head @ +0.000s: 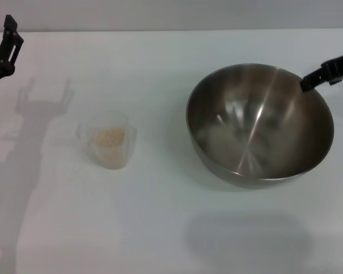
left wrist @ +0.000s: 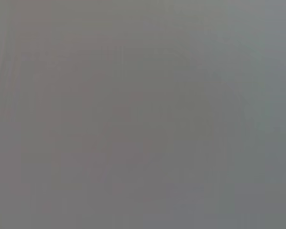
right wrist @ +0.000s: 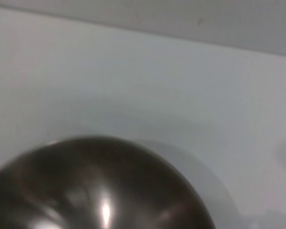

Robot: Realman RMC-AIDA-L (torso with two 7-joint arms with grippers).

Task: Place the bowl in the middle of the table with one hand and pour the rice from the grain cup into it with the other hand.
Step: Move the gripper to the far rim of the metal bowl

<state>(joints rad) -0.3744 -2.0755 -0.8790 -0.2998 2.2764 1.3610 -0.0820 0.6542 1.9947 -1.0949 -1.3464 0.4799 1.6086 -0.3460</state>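
The steel bowl (head: 257,128) is at the right in the head view, standing on the white table (head: 160,217), with a separate shadow lying apart on the tabletop in front of it. My right gripper (head: 306,84) is part open at its far right rim. The bowl's rim also shows in the right wrist view (right wrist: 95,191). The bowl is empty. The clear grain cup (head: 110,141) stands on the table left of centre, with pale rice (head: 108,137) in it. My left gripper (head: 7,47) hangs at the far left edge, away from the cup; its shadow shows two prongs apart.
The left arm's shadow (head: 34,142) falls on the table beside the cup. The table's far edge (head: 160,29) meets a grey wall. The left wrist view shows only plain grey.
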